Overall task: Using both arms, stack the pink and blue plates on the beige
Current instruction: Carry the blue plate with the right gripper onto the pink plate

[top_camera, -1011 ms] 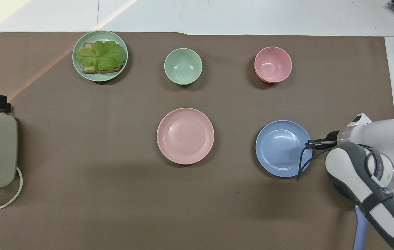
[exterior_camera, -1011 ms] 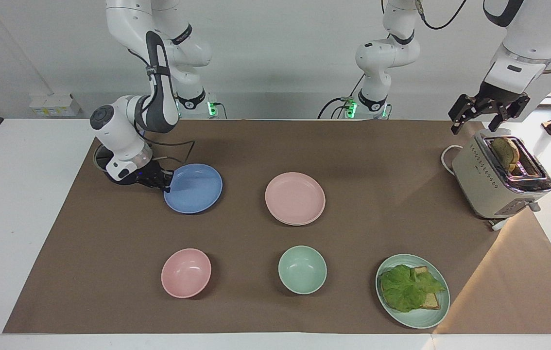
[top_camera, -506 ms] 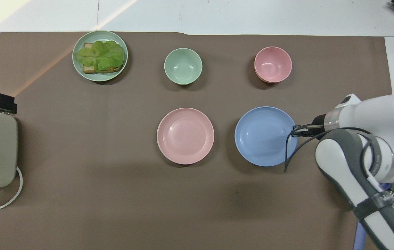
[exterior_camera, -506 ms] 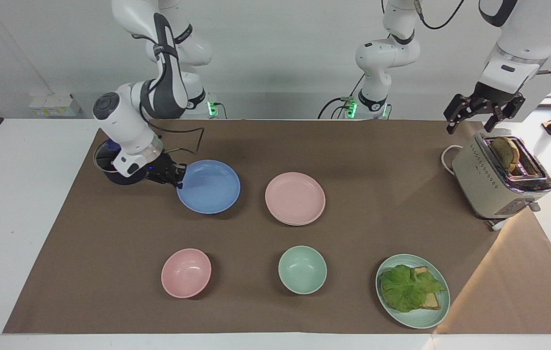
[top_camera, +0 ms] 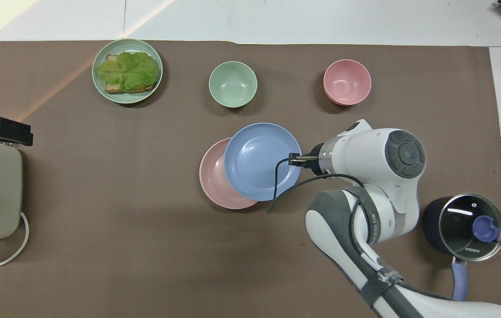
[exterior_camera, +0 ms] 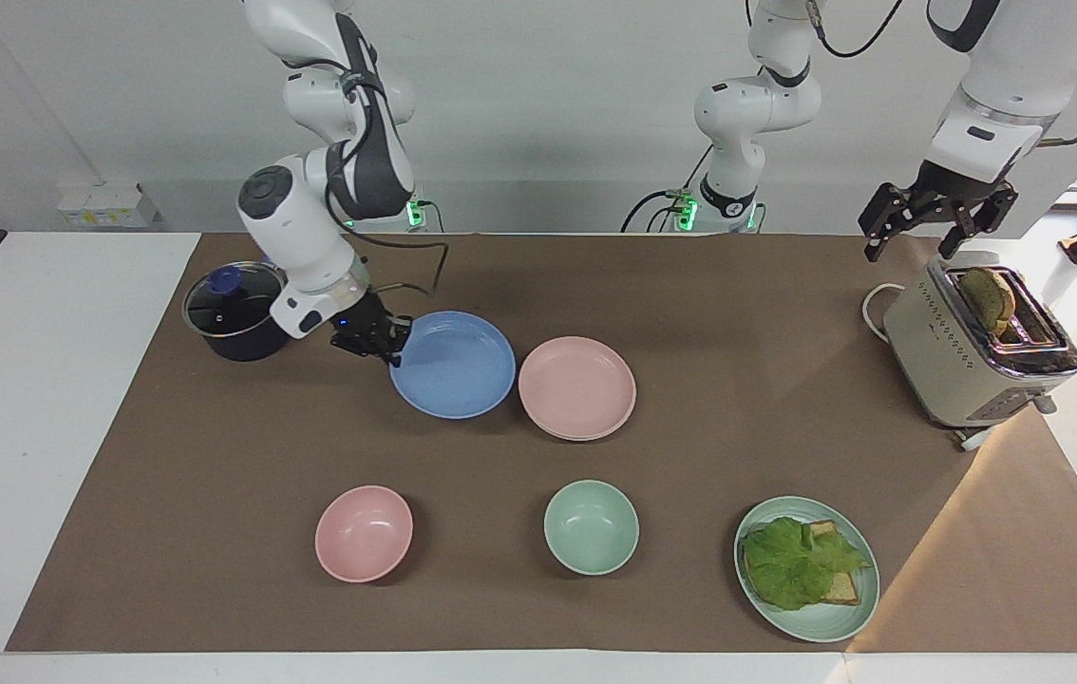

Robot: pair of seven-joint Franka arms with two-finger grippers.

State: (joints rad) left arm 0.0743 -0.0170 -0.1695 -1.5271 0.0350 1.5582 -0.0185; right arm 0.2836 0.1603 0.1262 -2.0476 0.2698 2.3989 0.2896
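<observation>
Right gripper (exterior_camera: 393, 351) jaws clamped on blue plate (exterior_camera: 453, 366) rim, plate in air, partly over pink plate (exterior_camera: 577, 388). Pink sits mid-tabletop; beige plate not visible, perhaps beneath. Blue not yet set down. Left gripper (exterior_camera: 934, 215) waits above toaster (exterior_camera: 975, 351), jaws wide.

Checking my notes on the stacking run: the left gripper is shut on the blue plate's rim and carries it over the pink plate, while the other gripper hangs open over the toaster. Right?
Not quite. The arm holding the blue plate is the right one: the facing view shows the right gripper shut on its rim, carrying it over the pink plate. The left gripper hangs open over the toaster.
</observation>
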